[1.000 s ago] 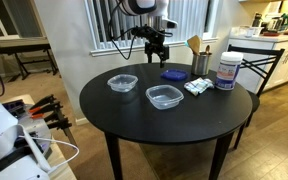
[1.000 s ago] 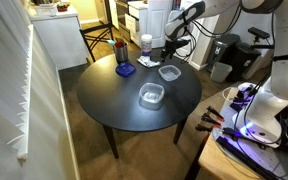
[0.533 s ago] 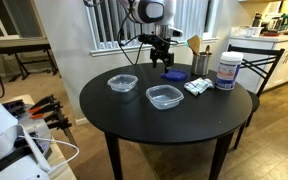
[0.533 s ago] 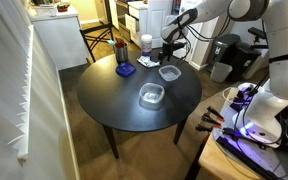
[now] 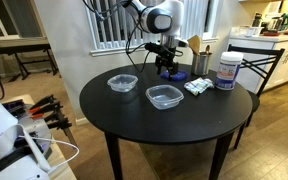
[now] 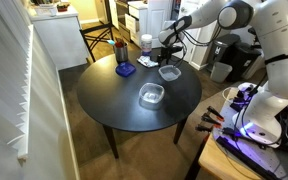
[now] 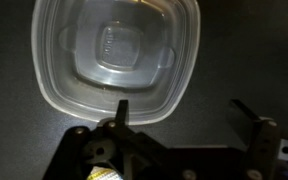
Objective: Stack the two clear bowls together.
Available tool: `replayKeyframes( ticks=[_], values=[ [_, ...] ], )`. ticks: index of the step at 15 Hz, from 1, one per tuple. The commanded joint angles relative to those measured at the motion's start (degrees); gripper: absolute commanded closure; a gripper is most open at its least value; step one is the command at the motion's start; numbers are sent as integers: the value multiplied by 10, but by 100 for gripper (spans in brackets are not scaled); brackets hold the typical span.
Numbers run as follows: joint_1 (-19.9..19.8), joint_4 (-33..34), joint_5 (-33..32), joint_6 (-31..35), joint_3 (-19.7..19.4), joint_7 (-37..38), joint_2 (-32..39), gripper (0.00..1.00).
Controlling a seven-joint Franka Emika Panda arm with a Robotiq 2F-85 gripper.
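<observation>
Clear, glass or plastic I cannot tell, the two bowls sit upright on the black table [image 5: 124, 118], well apart, so nothing is nested yet. My hand [image 5: 165, 68] hangs above the target bowl [image 5: 165, 96], the one just beside the white packet [image 5: 196, 87]. The other bowl [image 5: 122, 82] lies off to the side, open side up, which I judge makes it the natural receiver.

My jaws are spread wide and hold nothing. In the wrist view the target bowl [image 7: 117, 55] fills the upper part of the picture, off-centre from my hand [image 7: 181, 108]. One fingertip [image 7: 122, 105] shows over the bowl's near rim, while the opposite one lies over bare table past the corner. I take that offset as purposeful. The bowl looks too broad to span, so pinching its wall, one finger inside and one outside, seems the workable grasp.

Coming from above also keeps me clear of the blue disc [image 5: 174, 74] and the white jar [image 5: 227, 70] close behind. The wall looks thin and slick, so I expect it could slip or tip the bowl if I close carelessly.
</observation>
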Motion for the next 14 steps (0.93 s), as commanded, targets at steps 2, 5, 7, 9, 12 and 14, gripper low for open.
replayKeyframes(
  ticks=[2, 5, 7, 9, 12, 14],
  values=[
    [-28, 78, 28, -24, 32, -2, 66, 0],
    [-29, 116, 29, -36, 38, 6, 101, 0],
    [-28, 138, 26, -47, 38, 8, 120, 0],
    [-30, 155, 25, -48, 41, 1, 136, 25],
    [-29, 174, 21, -54, 41, -1, 152, 40],
    [-29, 183, 21, -56, 42, -1, 159, 53]
  ],
)
